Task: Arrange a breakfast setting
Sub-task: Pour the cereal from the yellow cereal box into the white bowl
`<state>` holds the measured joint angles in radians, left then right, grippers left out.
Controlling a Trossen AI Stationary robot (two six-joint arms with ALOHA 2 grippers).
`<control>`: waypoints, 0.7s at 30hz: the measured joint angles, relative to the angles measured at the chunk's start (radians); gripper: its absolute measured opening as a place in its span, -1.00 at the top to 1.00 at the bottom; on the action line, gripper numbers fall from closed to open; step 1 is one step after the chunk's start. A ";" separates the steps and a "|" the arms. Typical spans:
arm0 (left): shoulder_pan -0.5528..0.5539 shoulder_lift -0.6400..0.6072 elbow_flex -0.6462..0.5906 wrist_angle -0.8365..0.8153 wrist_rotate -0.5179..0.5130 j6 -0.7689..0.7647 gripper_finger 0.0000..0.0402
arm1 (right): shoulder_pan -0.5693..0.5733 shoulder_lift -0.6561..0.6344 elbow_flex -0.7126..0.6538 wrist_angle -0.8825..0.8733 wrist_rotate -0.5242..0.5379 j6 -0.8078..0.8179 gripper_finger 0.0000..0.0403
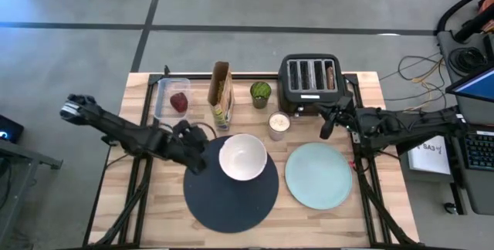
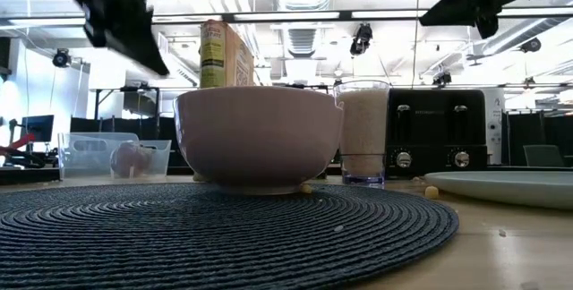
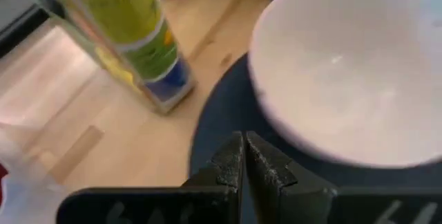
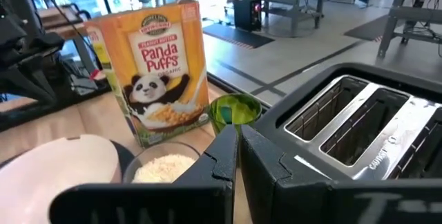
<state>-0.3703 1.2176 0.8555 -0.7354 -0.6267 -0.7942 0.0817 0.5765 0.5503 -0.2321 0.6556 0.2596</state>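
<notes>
The white bowl (image 1: pixel 243 157) stands on the far part of the dark navy mat (image 1: pixel 231 196). The mint-green plate (image 1: pixel 319 175) lies right of the mat. The brown toast slice (image 1: pixel 330 75) sits down inside the toaster's rightmost slot. The dark red food piece (image 1: pixel 179 102) lies in the clear tub (image 1: pixel 166 96). The spoon is not in view. My left gripper (image 1: pixel 202 136) is shut and empty, raised left of the bowl (image 3: pixel 345 72) over the mat's edge (image 3: pixel 221 127). My right gripper (image 1: pixel 327 123) is shut and empty, raised in front of the toaster (image 4: pixel 359 127).
A cereal box (image 1: pixel 221 96), a green cup (image 1: pixel 261 93) and a glass of white grains (image 1: pixel 279 125) stand behind the bowl. The black toaster (image 1: pixel 311 82) stands at the far right. Bare wood shows at the table's near left and near right corners.
</notes>
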 joint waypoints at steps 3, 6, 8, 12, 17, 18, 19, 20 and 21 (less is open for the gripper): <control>-0.034 0.066 -0.045 0.053 -0.103 -0.027 1.00 | -0.001 0.016 0.000 0.005 0.000 0.000 0.95; -0.056 0.107 -0.088 0.165 -0.174 -0.011 1.00 | -0.002 0.031 0.000 0.006 0.000 0.001 0.95; -0.059 0.122 -0.108 0.231 -0.175 0.007 1.00 | -0.002 0.044 0.000 0.005 -0.001 0.001 0.95; -0.063 0.129 -0.130 0.361 -0.164 0.044 1.00 | -0.002 0.076 0.000 0.007 0.000 0.007 0.95; -0.059 0.129 -0.132 0.377 -0.176 0.159 1.00 | -0.006 0.119 0.000 0.013 0.000 0.008 0.95; -0.058 0.131 -0.133 0.376 -0.179 0.198 1.00 | -0.007 0.124 0.000 0.021 0.000 0.002 0.95; -0.057 0.133 -0.132 0.377 -0.182 0.211 1.00 | -0.009 0.128 0.000 0.034 0.000 -0.009 0.95; -0.057 0.136 -0.130 0.376 -0.184 0.200 1.00 | -0.011 0.131 0.000 0.044 0.000 -0.016 0.95; -0.057 0.139 -0.125 0.376 -0.188 0.176 1.00 | -0.011 0.135 0.000 0.046 0.000 -0.024 0.95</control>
<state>-0.4274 1.3563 0.7301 -0.3593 -0.8149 -0.6181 0.0711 0.7113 0.5503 -0.1856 0.6554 0.2357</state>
